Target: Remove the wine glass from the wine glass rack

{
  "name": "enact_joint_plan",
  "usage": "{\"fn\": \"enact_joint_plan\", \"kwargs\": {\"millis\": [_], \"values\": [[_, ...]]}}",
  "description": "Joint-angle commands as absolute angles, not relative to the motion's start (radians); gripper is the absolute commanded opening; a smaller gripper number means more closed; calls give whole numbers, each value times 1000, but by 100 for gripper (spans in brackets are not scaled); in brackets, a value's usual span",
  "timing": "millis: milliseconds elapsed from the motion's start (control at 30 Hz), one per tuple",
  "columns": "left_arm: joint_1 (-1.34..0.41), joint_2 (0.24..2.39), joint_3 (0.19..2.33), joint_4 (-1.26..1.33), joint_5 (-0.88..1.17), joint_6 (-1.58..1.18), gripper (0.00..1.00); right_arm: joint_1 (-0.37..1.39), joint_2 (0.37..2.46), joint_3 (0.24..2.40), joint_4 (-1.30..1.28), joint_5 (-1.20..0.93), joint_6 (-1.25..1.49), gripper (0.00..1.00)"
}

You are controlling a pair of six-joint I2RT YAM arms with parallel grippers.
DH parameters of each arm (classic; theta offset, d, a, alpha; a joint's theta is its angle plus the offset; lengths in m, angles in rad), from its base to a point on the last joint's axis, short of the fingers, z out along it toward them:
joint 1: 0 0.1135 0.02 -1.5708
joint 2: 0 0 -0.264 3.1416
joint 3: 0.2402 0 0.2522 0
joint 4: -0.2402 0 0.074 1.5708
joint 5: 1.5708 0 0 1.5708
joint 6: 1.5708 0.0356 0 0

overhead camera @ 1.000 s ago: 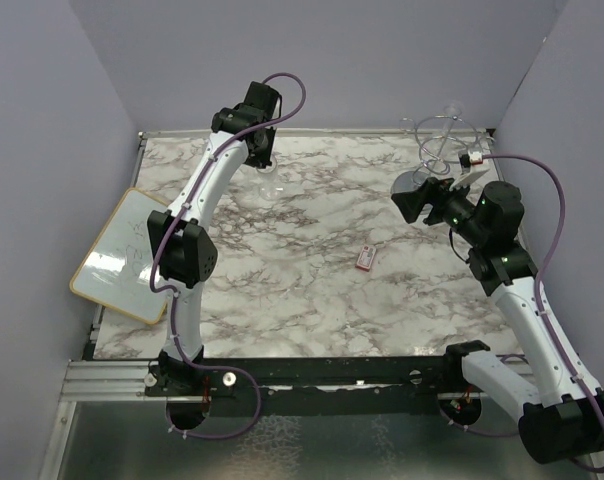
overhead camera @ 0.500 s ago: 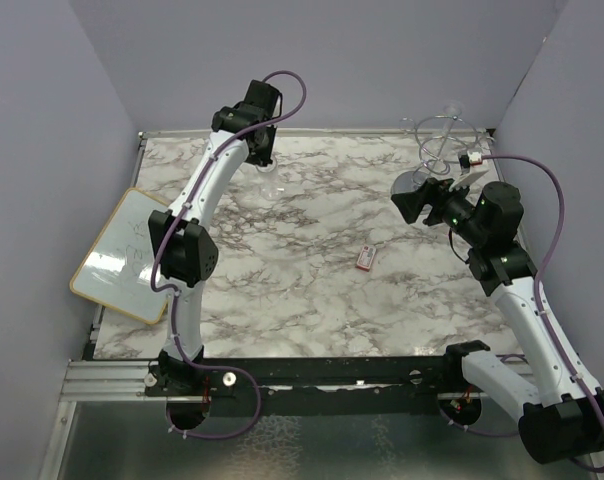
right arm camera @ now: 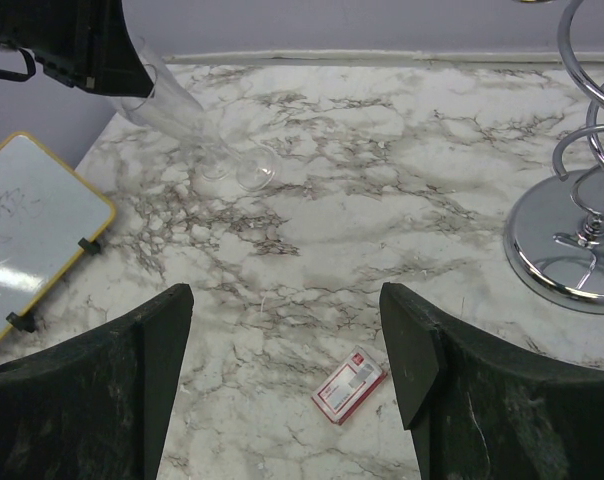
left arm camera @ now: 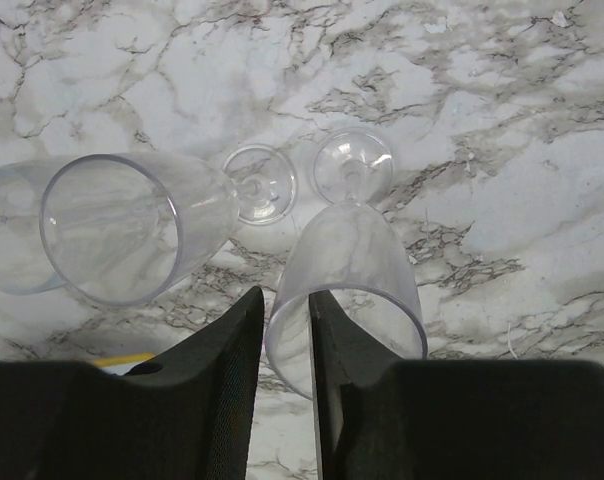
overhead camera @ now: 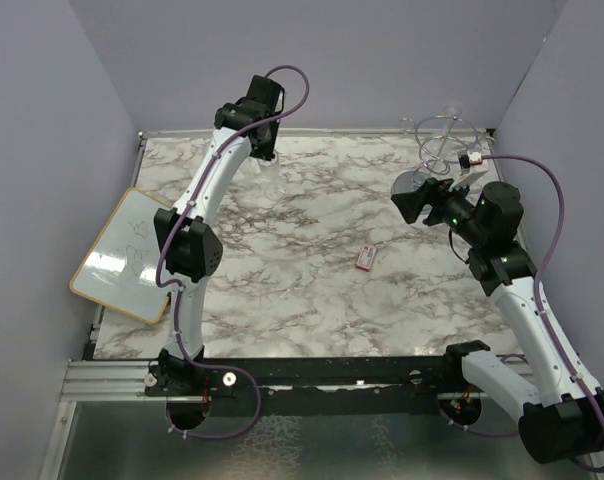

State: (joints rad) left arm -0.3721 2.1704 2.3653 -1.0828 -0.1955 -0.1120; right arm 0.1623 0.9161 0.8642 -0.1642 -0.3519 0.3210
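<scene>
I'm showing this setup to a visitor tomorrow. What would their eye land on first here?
Probably the clear wine glass whose rim sits between the fingers of the left gripper, at the far side of the marble table, with another clear glass close beside it. Then the shiny wine glass rack in the far right corner, with the right gripper open and empty before it.

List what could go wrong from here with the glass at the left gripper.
1. The left gripper straddles the rim of the wine glass, jaws only narrowly apart. Pulling away at an angle could snag the rim and tip the glass.
2. Its foot sits close beside the foot of the second glass, so a tipped glass would likely knock the other over.
</scene>
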Motion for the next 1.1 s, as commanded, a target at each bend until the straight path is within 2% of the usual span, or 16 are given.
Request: {"fn": "enact_joint_plan", "kwargs": {"millis": [0, 467, 700, 933, 1067], "values": [[-365, 2192, 2421, -1086, -213, -95, 28, 158, 918, 857, -147, -337, 331, 76], [-366, 2237, 2515, -1065, -214, -81, 37, 158, 932, 868, -147, -328, 324, 76], [-366, 2174, 2541, -1032, -181, -60, 60, 158, 946, 891, -150, -328, 313, 76], [-367, 2030, 2547, -988, -151, -63, 69, 158, 950, 938, -174, -317, 293, 76], [-366, 1904, 2454, -928, -41, -86, 71, 158, 946, 968, -193, -303, 282, 76]]}}
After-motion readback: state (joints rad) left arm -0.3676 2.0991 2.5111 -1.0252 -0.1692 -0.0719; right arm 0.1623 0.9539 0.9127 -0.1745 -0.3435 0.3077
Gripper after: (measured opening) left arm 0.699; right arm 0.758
